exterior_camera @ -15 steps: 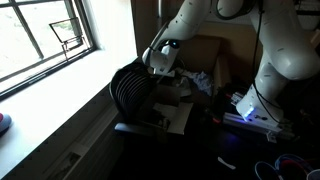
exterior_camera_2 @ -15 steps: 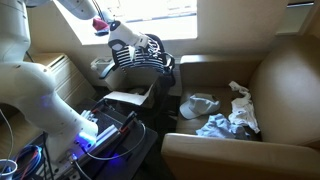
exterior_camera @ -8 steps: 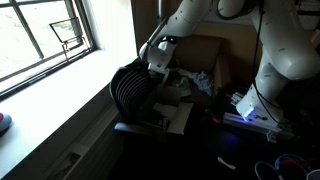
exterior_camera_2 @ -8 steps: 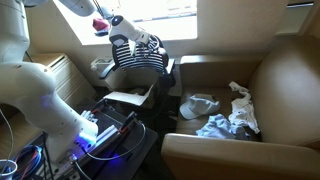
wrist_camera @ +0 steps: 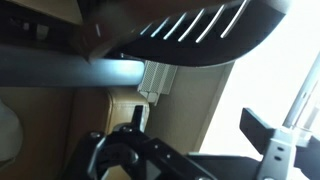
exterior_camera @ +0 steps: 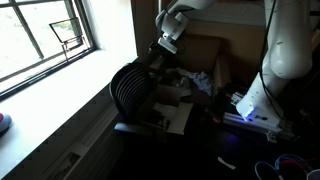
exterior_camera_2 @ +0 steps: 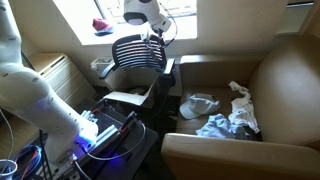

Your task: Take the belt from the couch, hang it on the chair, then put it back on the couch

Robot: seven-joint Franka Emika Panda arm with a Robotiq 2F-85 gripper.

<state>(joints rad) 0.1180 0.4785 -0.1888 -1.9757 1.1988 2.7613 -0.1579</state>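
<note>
The black slatted chair (exterior_camera_2: 138,55) stands beside the brown couch (exterior_camera_2: 290,90); both exterior views show it (exterior_camera: 130,90). My gripper (exterior_camera_2: 154,34) hangs just above the top of the chair back, also seen from the window side (exterior_camera: 157,58). In the wrist view the gripper (wrist_camera: 205,122) is open with nothing between its fingers, and the chair's slats (wrist_camera: 200,25) fill the top of the picture. I cannot pick out the belt: the chair back is dark, and anything draped on it blends in.
Crumpled light clothes (exterior_camera_2: 225,115) lie on the couch seat. An open cardboard box (exterior_camera_2: 130,97) rests on the chair seat. My arm's base with a blue light (exterior_camera_2: 100,138) sits in front of the chair. A window sill (exterior_camera_2: 100,25) runs behind it.
The gripper was shut low against the chair back; it has opened and lifted up clear of the top edge, turning as it rose.
</note>
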